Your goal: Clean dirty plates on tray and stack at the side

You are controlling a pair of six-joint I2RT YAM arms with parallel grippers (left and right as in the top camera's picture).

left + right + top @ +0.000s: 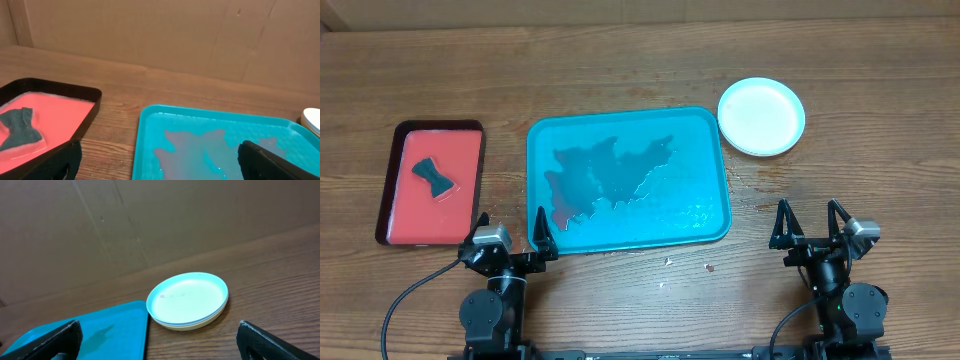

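Observation:
The plates [761, 116] stand in one stack on the table, right of the teal-blue tray [705, 125]. The pale mint plate [189, 298] is on top; a white rim and a yellow-green rim show under it. The tray holds no plates, only a reddish-grey puddle [610, 178], which also shows in the left wrist view [200, 150]. My left gripper [510, 238] is open and empty at the tray's front left corner. My right gripper [812, 224] is open and empty near the front edge, below the stack.
A red tray with a dark rim [388, 180] lies at the left with a dark grey sponge [434, 176] on it. Small specks [708, 267] lie on the wood in front of the teal-blue tray. A cardboard wall stands behind the table.

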